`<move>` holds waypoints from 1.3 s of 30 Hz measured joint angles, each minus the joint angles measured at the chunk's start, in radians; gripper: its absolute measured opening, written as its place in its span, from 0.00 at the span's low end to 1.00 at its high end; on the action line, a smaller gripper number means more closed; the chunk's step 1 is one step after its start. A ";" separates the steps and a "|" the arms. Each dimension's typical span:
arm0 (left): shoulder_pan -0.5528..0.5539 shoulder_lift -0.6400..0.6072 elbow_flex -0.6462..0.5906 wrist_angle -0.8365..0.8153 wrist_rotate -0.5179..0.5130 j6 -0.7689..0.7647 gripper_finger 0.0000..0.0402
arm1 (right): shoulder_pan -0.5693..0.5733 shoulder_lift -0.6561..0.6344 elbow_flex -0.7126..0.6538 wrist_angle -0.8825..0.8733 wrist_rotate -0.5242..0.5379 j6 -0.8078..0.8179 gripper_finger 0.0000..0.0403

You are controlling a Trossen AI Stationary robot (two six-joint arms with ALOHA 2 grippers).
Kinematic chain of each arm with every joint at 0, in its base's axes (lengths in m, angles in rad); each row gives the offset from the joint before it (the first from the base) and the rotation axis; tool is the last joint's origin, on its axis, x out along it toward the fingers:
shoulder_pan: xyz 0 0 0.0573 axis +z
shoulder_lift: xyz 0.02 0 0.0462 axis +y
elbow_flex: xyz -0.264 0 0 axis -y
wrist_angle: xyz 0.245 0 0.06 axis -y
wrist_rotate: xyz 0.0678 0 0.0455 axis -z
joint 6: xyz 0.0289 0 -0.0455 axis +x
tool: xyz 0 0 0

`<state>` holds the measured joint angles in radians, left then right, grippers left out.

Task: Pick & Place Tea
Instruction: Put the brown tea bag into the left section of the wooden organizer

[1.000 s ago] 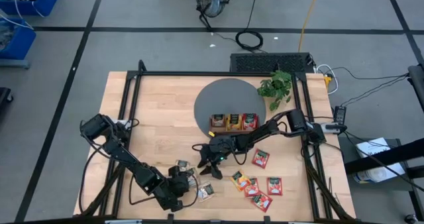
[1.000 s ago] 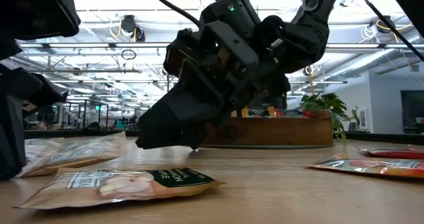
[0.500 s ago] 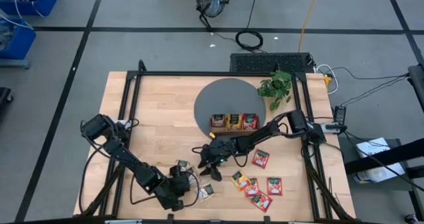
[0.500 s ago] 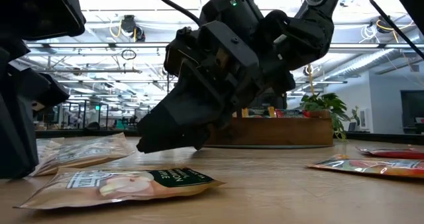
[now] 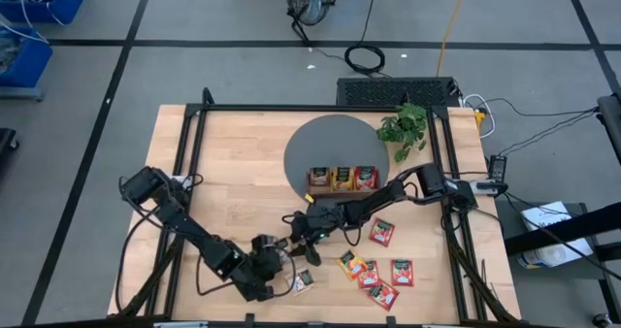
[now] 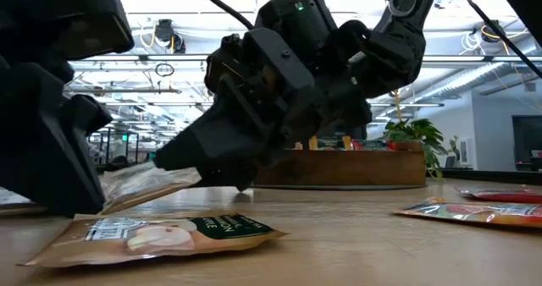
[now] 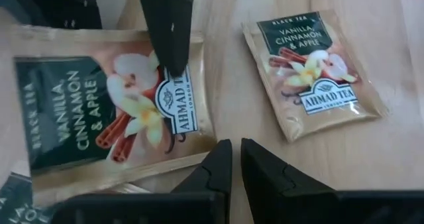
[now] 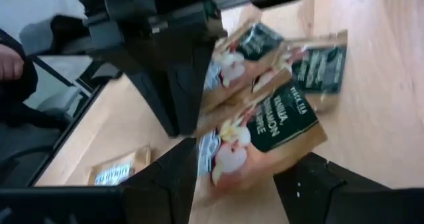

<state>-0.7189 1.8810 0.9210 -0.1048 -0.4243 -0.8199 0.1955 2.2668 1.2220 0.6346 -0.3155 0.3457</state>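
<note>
high, tray: brown tray [image 5: 343, 189] on the table [image 5: 233, 173]; a sachet sits in each of its three slots.
high, tea: red sachets [image 5: 381, 232] loose near the tray's front. Beige sachets [image 5: 303, 280] lie farther from it, between the two grippers.
high, right gripper [image 5: 299, 239]: low over the beige group, in front of the tray's left end.
high, left gripper [image 5: 281, 268]: just beyond the right one, farther from the tray.
low, target sachet [image 6: 144, 180]: tilted, one edge raised at the right gripper's tip, well in front of the tray.
low, spare sachet [image 6: 161, 233]: flat on the wood, farthest from the tray.
left wrist, left fingers [image 7: 218, 168]: almost together, thin gap, nothing between them.
left wrist, contact: one right finger [image 7: 165, 32] rests on the target sachet; the spare lies apart, untouched.
right wrist, jaws: wide, straddling the target sachet [image 8: 265, 141]; can't tell if it is actually clamped.
handling: likely very light, thin and flexible. The glossy wrapper probably slides on wood and buckles if squeezed across its width.
grip: best at a raised edge or corner, pinching across the thickness; a flat one needs tipping or pushing up first.
risk: taking two overlapping sachets at once, or it slipping out on the way to the tray.
</note>
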 joint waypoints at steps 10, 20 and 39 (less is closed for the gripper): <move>0.019 0.000 0.000 0.003 -0.015 0.013 0.10 | 0.010 -0.025 -0.005 -0.023 0.000 -0.144 0.26; 0.008 -0.024 -0.001 0.042 -0.006 0.096 0.10 | 0.019 -0.124 -0.007 -0.165 -0.003 -0.255 0.06; 0.055 -0.088 0.004 0.425 -0.317 0.588 0.10 | 0.213 -0.508 -0.474 -0.030 0.505 -0.358 0.02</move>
<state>-0.6640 1.7931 0.9253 0.3206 -0.7415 -0.2322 0.4089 1.7593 0.7481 0.6048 0.1890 -0.0124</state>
